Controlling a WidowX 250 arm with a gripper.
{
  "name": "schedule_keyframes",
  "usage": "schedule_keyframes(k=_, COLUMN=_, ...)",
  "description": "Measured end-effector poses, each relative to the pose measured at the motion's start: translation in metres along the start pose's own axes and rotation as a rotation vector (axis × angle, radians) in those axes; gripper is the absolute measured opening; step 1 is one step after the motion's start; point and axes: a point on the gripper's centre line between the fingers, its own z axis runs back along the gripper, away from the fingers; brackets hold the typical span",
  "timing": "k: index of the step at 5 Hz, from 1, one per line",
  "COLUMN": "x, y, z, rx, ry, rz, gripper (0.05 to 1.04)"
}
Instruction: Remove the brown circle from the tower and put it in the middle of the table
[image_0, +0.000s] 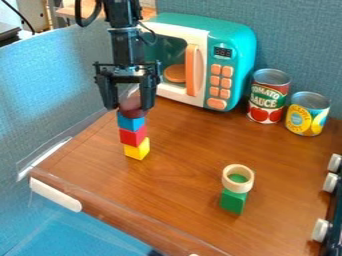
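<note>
The black gripper (129, 106) hangs upright over the tower at the upper left, around the sides of the brown round piece (133, 103). That piece is at the tower's top, directly above a blue block (130, 122). Under the blue block are a red block (133, 136) and, at the bottom, a yellow block (137, 149) on the wooden table (177, 177). The gripper partly hides the brown piece, and I cannot tell whether it is gripped.
A teal toy microwave (234, 47) stands behind and right of the tower. Two cans, a tomato sauce one (268, 97) and a yellow one (307, 114), are at the right rear. A pale wooden ring (238, 187) rests on a green block (233, 201) toward the front right.
</note>
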Motion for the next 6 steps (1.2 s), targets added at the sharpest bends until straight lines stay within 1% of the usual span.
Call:
schedule_keyframes(k=1, x=-0.001, y=0.002, z=-0.004, rx=-0.018, ry=-0.002, rz=0.014, gripper=0.778)
schedule_keyframes(k=3, x=-0.002, y=0.002, z=-0.005, rx=-0.029, ry=-0.018, rz=0.011, gripper=0.777)
schedule_keyframes(k=4, x=-0.003, y=0.003, z=-0.004, rx=-0.018, ry=-0.015, rz=0.02, gripper=0.777)
schedule_keyframes(k=5, x=-0.002, y=0.0, z=-0.003, rx=0.022, ry=-0.007, rz=0.012, gripper=0.777)
schedule_keyframes(k=6, x=0.002, y=-0.009, z=-0.001, rx=0.057, ry=-0.013, rz=-0.018, gripper=0.777)
